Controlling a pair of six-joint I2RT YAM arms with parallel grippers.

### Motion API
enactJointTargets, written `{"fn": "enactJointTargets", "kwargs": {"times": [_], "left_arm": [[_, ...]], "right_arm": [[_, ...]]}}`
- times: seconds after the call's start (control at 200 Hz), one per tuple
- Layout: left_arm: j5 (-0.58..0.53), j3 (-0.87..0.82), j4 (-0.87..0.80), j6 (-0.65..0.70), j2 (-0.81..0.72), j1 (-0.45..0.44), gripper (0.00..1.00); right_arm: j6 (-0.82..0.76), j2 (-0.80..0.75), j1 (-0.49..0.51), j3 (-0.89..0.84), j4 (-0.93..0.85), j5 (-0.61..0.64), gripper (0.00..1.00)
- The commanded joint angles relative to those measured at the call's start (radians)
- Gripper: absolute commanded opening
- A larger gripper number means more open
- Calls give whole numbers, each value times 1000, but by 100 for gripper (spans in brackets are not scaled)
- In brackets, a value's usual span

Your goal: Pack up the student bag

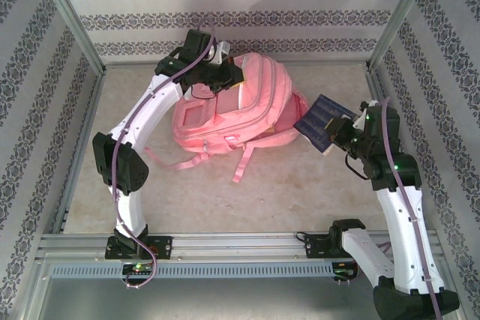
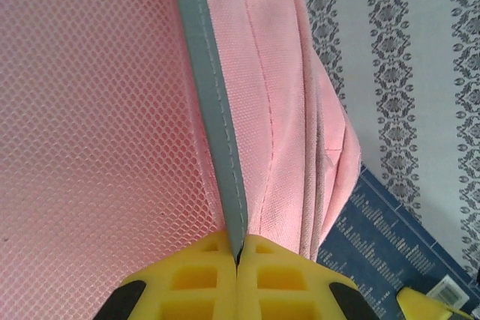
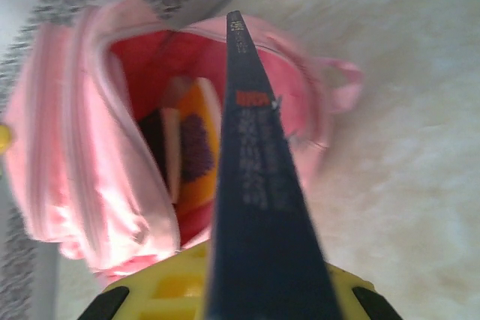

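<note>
Now | left gripper (image 1: pixel 217 73) clenched on rim of soft pink fabric backpack (image 1: pixel 247 106), upper centre, propping mouth open | right gripper (image 1: pixel 341 131) grasping flat dark-blue book (image 1: pixel 321 121), aimed inside

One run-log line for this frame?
left gripper: shut on student bag edge | right gripper: shut on blue book, aimed at open bag mouth | book: not yet inside

Damask-striped pale walls (image 1: pixel 247 5), mottled beige tabletop (image 1: pixel 262 200), aluminium frame rails (image 1: pixel 240 243)
</note>
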Motion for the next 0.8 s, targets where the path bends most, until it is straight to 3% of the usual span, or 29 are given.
{"fn": "enactJointTargets", "kwargs": {"times": [0.0, 0.18, 0.34, 0.555, 0.794], "left_arm": [[129, -29, 32, -22, -156, 41, 0], [256, -228, 197, -105, -278, 71, 0], [292, -294, 257, -141, -327, 72, 0], [318, -336, 301, -165, -350, 70, 0], [353, -380, 364, -194, -390, 61, 0]], "right_arm": [[72, -18, 0, -22, 146, -192, 0], [100, -95, 15, -177, 202, -200, 0], [168, -161, 27, -326, 403, -333, 0], [161, -203, 83, -363, 468, -430, 0], [189, -108, 208, -390, 582, -383, 0]]}}
